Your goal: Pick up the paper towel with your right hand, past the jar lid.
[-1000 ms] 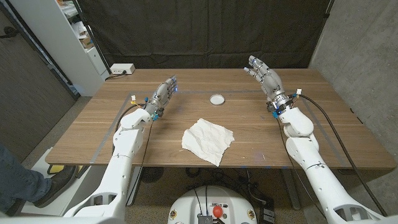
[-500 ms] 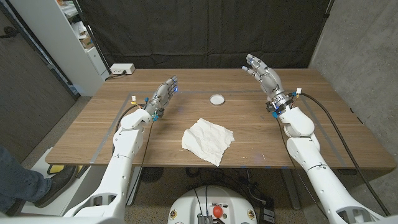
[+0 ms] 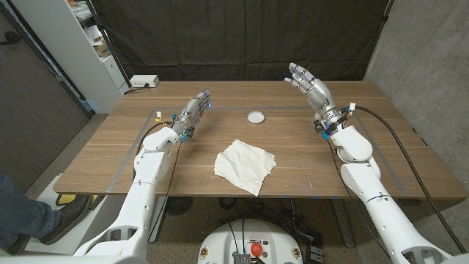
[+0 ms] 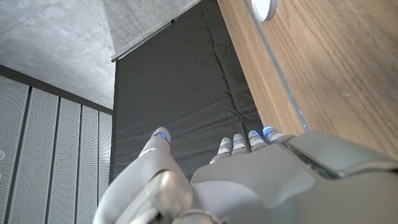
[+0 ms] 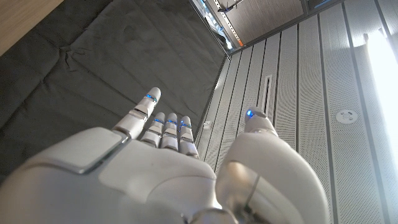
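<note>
A: Hovering above the table point(image 3: 381, 139) on the far right: right hand point(image 3: 311, 86), fingers spread, holding nothing.

B: Paper towel point(image 3: 245, 166) nearer and leftward of it; jar lid point(image 3: 256, 116) between. Left hand point(image 3: 192, 113) unclenched, empty.

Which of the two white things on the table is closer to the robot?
The crumpled paper towel, lying near the table's front edge. The small round jar lid sits farther back, toward the middle of the table.
</note>
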Motion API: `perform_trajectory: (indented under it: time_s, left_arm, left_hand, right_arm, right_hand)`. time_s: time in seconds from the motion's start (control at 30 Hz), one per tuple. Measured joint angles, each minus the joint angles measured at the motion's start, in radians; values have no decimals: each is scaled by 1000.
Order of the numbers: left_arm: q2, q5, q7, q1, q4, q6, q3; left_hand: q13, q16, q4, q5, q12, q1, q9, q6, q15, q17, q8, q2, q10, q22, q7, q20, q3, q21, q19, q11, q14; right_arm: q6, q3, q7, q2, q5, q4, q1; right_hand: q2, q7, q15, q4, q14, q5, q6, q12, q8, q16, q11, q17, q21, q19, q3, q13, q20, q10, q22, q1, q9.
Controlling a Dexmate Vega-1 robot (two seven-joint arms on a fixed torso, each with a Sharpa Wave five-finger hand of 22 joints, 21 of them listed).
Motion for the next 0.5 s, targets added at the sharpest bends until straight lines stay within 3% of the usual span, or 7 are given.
perform_trajectory:
  time_s: [0.17, 0.5]
  left_arm:
    - [1, 3, -3, -5, 4, 1, 3]
    - [5, 8, -6, -15, 13, 4, 9]
  left_hand:
    - [0, 0, 0, 0, 0, 0, 0, 0, 0, 0, 0, 0, 0, 0, 0, 2, 0, 0, -2, 0, 0]
    - [0, 0, 0, 0, 0, 0, 0, 0, 0, 0, 0, 0, 0, 0, 0, 4, 0, 0, -4, 0, 0]
  right_arm:
    - [10, -4, -6, -3, -8, -12, -6]
    - [34, -8, -20, -10, -46, -27, -14]
  right_hand:
    - [0, 0, 0, -4, 14, 8, 0, 0, 0, 0, 6, 0, 0, 20, 4, 0, -1, 5, 0, 0, 0]
    - [-4, -4, 0, -7, 14, 8, 4, 0, 0, 0, -2, 0, 0, 21, 1, 0, 0, 13, 0, 4, 0]
